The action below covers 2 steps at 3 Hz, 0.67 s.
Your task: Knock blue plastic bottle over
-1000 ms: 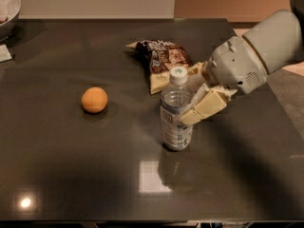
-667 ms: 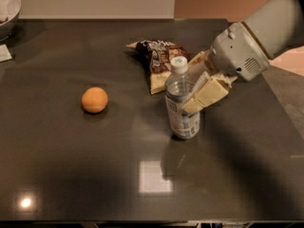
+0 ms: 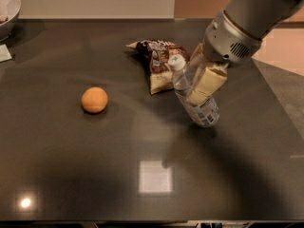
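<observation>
The blue plastic bottle [image 3: 203, 112] is clear, with a white cap and a blue-and-white label. It leans steeply at centre right of the dark table [image 3: 71, 165], cap pointing up-left and base low near the tabletop. My gripper [image 3: 195, 87] comes in from the upper right and is shut on the bottle's middle. One cream finger [image 3: 209, 82] lies across the bottle's front; the other is behind it. The orange ball [image 3: 94, 99] sits to the left, well apart.
A brown snack bag [image 3: 159, 63] lies just behind and left of the bottle's cap. A bowl [image 3: 7, 8] and a white card [image 3: 4, 52] are at the far left corner. The table's right edge [image 3: 280, 108] runs close to the arm.
The bottle stood upright before; now it leans with its cap to the left. Bottle and gripper have moved right and away from the front edge together.
</observation>
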Each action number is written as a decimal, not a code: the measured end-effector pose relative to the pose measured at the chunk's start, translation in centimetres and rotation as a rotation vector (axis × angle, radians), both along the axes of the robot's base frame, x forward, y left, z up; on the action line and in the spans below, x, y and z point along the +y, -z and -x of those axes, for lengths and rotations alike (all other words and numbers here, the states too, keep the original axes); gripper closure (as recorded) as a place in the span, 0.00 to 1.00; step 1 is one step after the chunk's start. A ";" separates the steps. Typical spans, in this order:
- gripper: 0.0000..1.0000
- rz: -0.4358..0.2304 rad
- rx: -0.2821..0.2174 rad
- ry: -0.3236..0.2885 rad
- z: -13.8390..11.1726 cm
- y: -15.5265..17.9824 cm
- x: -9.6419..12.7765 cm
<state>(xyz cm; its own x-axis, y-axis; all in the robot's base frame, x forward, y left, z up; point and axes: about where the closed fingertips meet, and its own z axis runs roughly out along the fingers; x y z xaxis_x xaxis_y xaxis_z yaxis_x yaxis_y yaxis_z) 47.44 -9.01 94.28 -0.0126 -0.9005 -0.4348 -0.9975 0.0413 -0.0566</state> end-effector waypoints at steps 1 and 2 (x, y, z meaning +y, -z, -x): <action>1.00 0.146 -0.015 -0.001 0.0 1.3 -0.5; 1.00 0.262 -0.043 -0.033 0.8 2.5 -0.4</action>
<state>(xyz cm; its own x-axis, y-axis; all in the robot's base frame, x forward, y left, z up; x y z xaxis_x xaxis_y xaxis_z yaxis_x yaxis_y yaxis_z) 46.66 -9.39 91.81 0.0323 -0.9819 -0.1865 -0.9946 -0.0131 -0.1033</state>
